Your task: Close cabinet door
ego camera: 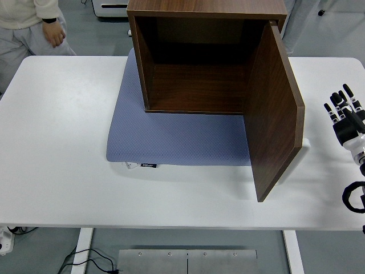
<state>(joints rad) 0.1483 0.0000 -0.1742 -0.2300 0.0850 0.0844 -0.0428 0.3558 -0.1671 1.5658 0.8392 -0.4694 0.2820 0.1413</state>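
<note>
A dark wooden cabinet stands on a blue-grey mat at the back middle of the white table. Its inside is empty. Its door, hinged on the right side, stands wide open and swings out toward the table's near edge. My right hand hovers at the right edge of the table, fingers spread and pointing up, holding nothing. It is to the right of the door's outer face, apart from it. My left arm is out of view.
A person in light clothes stands at the back left corner, one hand hanging down. The white table stretches wide to the left of the mat.
</note>
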